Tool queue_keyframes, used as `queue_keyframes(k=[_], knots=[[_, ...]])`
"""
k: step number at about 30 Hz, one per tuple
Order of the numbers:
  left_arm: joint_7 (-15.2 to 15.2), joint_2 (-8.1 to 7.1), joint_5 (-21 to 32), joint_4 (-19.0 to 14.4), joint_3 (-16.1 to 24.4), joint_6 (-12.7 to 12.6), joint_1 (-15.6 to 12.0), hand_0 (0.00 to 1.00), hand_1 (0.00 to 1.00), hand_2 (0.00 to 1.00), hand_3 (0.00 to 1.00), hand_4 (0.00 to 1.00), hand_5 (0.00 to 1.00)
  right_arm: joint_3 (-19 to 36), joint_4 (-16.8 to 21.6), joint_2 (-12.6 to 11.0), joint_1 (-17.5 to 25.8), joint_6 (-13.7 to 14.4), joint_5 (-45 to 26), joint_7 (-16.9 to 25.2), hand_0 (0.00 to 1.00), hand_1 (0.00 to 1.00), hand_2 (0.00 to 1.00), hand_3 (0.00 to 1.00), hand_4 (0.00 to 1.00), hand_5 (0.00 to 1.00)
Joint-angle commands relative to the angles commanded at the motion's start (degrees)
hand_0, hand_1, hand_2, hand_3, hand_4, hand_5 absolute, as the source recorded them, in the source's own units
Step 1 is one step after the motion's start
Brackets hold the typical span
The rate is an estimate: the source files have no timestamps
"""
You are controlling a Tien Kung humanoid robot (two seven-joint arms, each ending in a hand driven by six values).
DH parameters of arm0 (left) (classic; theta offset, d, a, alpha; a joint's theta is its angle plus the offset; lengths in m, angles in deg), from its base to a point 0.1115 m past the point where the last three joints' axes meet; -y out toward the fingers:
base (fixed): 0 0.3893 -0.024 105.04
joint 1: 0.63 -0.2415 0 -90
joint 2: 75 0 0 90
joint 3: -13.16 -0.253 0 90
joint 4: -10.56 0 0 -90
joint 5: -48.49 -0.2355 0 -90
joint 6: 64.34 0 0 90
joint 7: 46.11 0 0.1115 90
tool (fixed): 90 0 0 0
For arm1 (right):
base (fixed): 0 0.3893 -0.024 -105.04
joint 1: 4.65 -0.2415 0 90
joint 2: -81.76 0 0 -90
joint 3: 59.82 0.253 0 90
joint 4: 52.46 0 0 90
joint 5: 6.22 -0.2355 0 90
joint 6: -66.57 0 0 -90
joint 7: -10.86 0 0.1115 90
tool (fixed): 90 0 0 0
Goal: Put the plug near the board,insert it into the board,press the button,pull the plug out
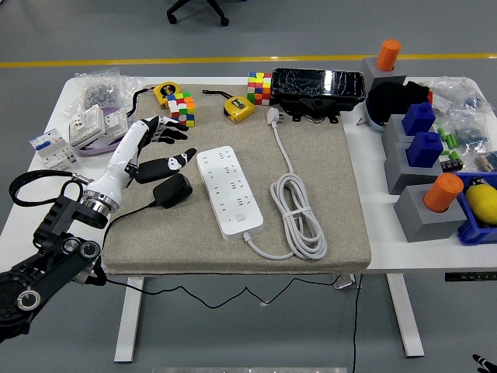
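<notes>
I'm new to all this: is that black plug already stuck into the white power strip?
No, it is out. The black plug lies on the mat left of the power strip, beside the left hand, whose fingers are spread.

White table [388, 260] carries grey mat [334, 225], blocks [423, 148].

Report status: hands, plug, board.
Left robot hand open, hovering just behind the black plug, not gripping. Right hand out of view. Plug lies on the mat beside the white power strip, not inserted. Nothing between them.
</notes>
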Motion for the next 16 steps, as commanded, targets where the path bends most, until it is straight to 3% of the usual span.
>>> queue_keyframes(k=[5, 6, 16], knots=[[0.1, -0.14, 0.0, -0.1, -0.2, 0.1, 0.1, 0.597, 0.637, 0.568, 0.588, 0.787, 0.179, 0.0, 0.0, -0.1, 0.0, 0.0, 0.0, 0.0, 0.573, 0.632, 0.616, 0.542, 0.887, 0.417], [0.1, -0.16, 0.1, -0.1, -0.2, 0.1, 0.2, 0.598, 0.509, 0.558, 0.588, 0.787, 0.181, 0.0, -0.1, -0.1, 0.0, 0.0, 0.0, 0.0, 0.574, 0.633, 0.616, 0.542, 0.887, 0.418], [0.2, -0.37, 0.3, 0.3, -1.3, 0.1, 0.6, 0.594, 0.509, 0.556, 0.588, 0.786, 0.181, -0.9, -0.1, 0.0, 0.2, 0.0, -0.3, 0.0, 0.574, 0.633, 0.615, 0.542, 0.887, 0.417]])
